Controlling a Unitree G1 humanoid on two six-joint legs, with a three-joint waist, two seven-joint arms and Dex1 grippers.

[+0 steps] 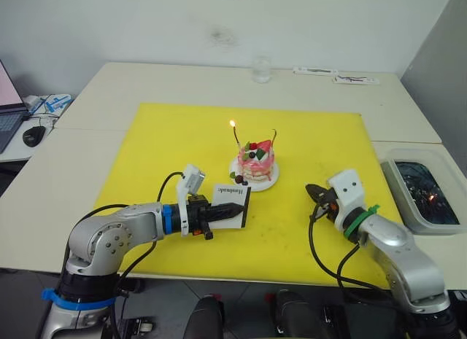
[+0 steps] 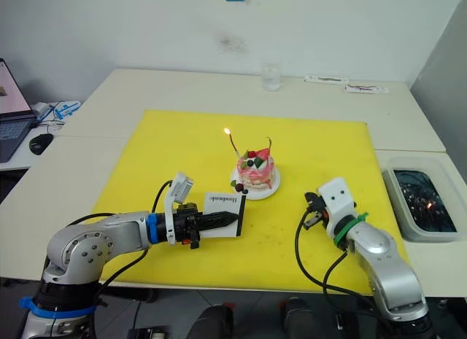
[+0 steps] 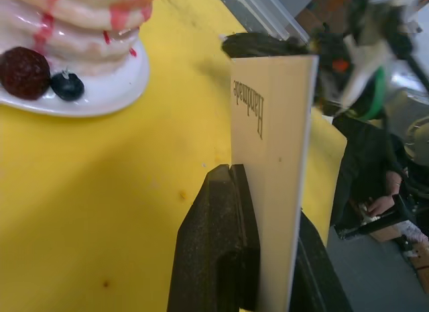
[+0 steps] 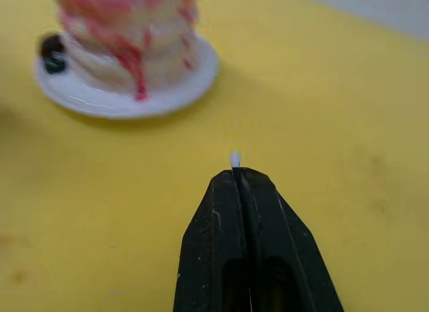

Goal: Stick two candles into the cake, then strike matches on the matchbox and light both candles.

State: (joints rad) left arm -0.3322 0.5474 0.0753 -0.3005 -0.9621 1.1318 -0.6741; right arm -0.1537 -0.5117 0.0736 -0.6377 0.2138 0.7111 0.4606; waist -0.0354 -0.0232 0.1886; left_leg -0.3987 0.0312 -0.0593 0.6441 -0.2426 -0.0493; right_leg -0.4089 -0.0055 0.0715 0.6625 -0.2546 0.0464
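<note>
Left gripper (image 1: 232,208) pinches matchbox (image 1: 230,202) upright just left-front of cake (image 1: 256,161); right gripper (image 4: 236,172), pressed together on a match (image 4: 235,159), sits right of cake.

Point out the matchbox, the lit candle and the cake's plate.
matchbox (image 3: 271,164): left wrist view, its white face beside the lettering.
lit candle (image 1: 236,137): left eye view, the stem under the flame.
plate (image 4: 120,104): right wrist view, its white front rim.

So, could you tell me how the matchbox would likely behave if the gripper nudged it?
The matchbox, flat and thin, looks light and would probably slide easily on the smooth yellow mat. Held on edge by the left gripper, it would likely topple if released.
</note>
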